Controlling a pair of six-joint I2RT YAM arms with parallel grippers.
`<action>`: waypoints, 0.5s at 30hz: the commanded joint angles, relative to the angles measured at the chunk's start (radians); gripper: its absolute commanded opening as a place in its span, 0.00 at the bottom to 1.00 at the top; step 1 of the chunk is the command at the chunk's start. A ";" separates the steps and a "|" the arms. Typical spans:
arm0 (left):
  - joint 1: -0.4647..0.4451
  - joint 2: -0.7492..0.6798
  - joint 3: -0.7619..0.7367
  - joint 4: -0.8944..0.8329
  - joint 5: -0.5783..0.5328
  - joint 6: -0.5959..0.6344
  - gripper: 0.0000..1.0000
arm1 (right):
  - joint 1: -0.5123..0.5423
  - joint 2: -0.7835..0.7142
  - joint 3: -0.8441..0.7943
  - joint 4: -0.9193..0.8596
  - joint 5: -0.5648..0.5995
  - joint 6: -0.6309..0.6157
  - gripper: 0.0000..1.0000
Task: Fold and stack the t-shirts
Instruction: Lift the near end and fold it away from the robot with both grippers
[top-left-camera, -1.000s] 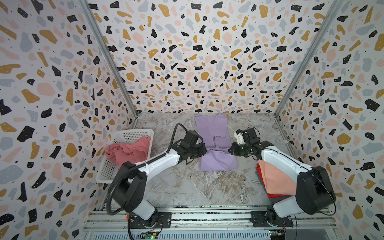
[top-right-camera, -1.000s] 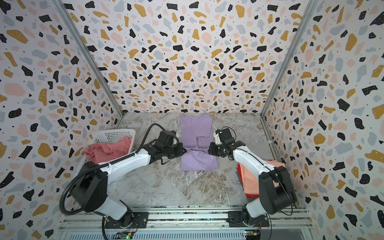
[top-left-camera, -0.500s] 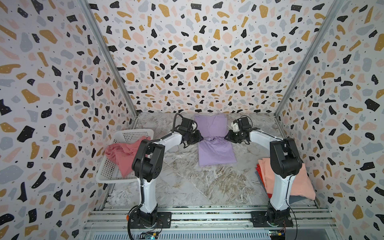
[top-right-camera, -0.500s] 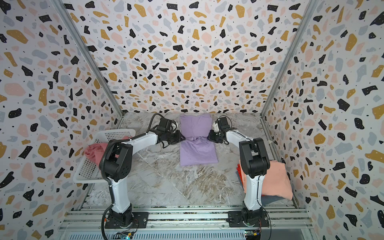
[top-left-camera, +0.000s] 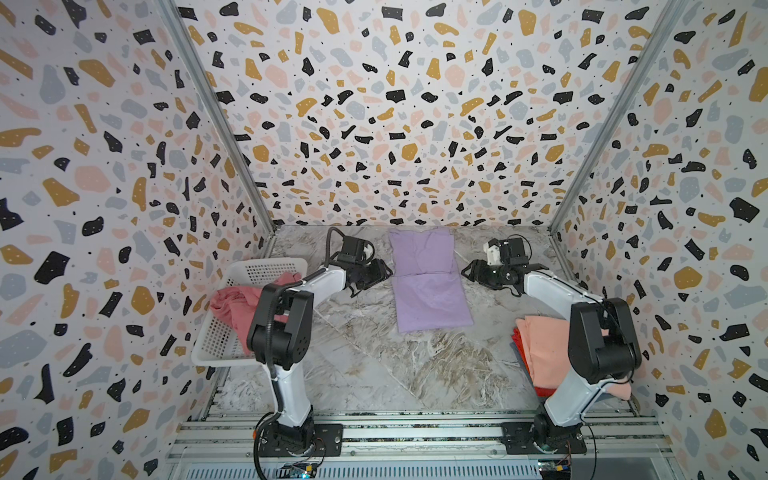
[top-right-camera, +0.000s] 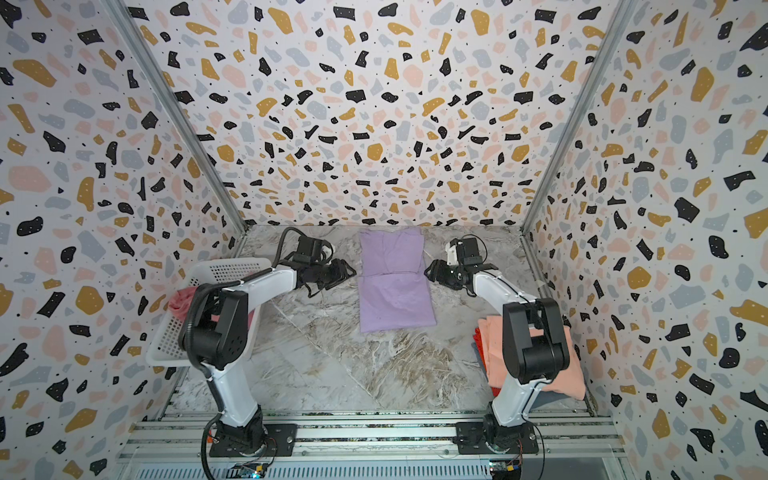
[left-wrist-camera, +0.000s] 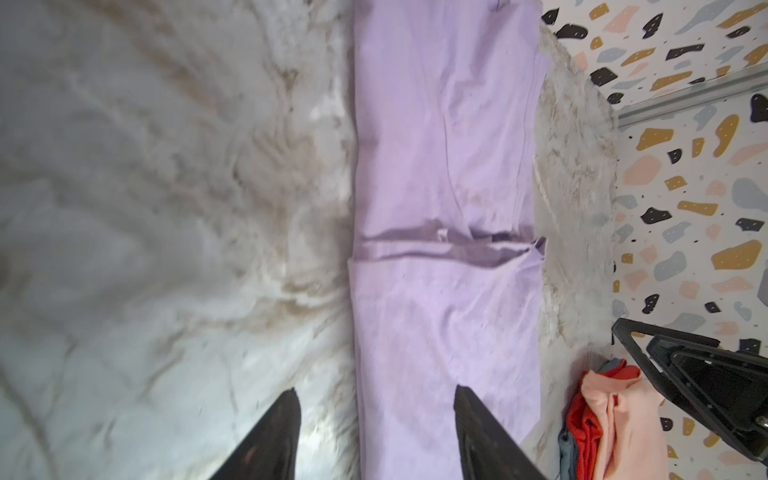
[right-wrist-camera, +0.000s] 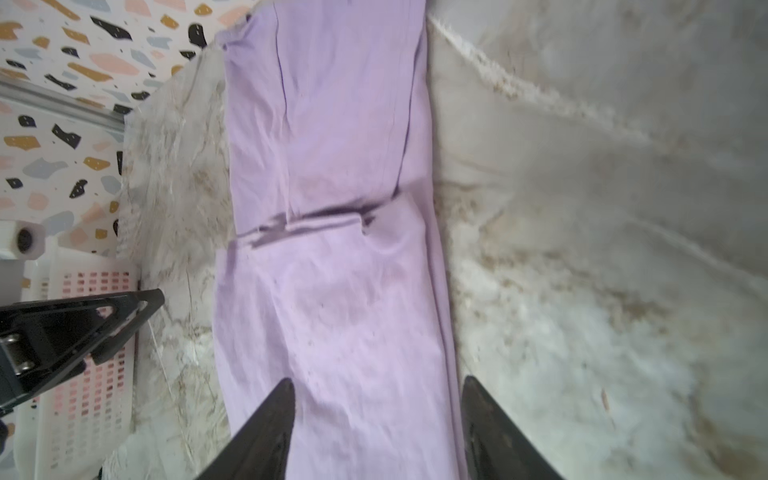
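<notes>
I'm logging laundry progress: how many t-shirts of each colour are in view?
Lilac t-shirt: 1
Rose pink t-shirt: 1
Peach t-shirt: 1
Red t-shirt: 1
Grey-blue cloth under the red, kind unclear: 1
Total: 4 t-shirts, 5 cloths

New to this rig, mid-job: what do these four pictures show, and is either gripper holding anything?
Two white robot arms stand at the near edge of a marbled table, each ending in a two-fingered gripper. The wide pictures come from one overhead camera pair; the close-ups come from cameras on the wrists, looking past black fingers. A partly folded lilac t-shirt lies in the middle. The left gripper and right gripper flank it, both open, holding nothing. A pink t-shirt sits in the white basket; a peach t-shirt lies on a red t-shirt at the right.
</notes>
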 joint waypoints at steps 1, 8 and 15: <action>-0.039 -0.134 -0.136 0.005 -0.030 -0.041 0.62 | 0.005 -0.090 -0.114 -0.085 -0.033 -0.008 0.66; -0.191 -0.304 -0.417 0.155 -0.070 -0.275 0.64 | 0.007 -0.165 -0.315 -0.045 -0.108 0.034 0.66; -0.251 -0.235 -0.522 0.387 -0.067 -0.449 0.63 | 0.019 -0.104 -0.410 0.131 -0.164 0.149 0.66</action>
